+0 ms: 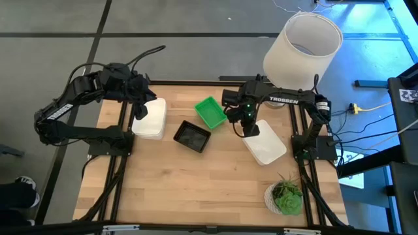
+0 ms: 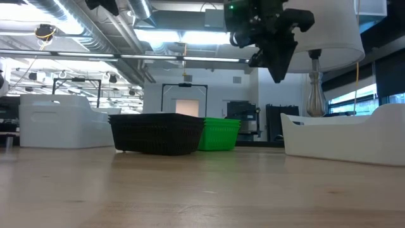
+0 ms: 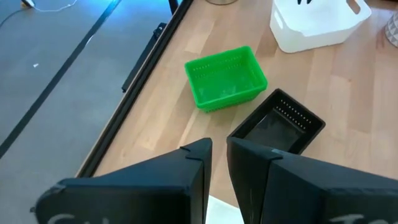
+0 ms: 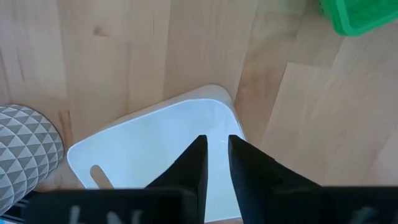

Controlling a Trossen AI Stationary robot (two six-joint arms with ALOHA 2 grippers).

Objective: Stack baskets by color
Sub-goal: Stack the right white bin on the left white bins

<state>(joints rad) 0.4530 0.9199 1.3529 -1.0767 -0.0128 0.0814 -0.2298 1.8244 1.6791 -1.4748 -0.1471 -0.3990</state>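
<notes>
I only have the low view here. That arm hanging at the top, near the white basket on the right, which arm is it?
Observer: The right gripper. From above, it hangs over the end of the right white basket nearest the green basket.
Operator: Holding anything?
Observer: No. Its wrist view shows the fingers narrowly apart above the basket's inside, with nothing between them.
Operator: Where's the other arm?
Observer: The left gripper is over the left white basket, beside the black basket.
</notes>
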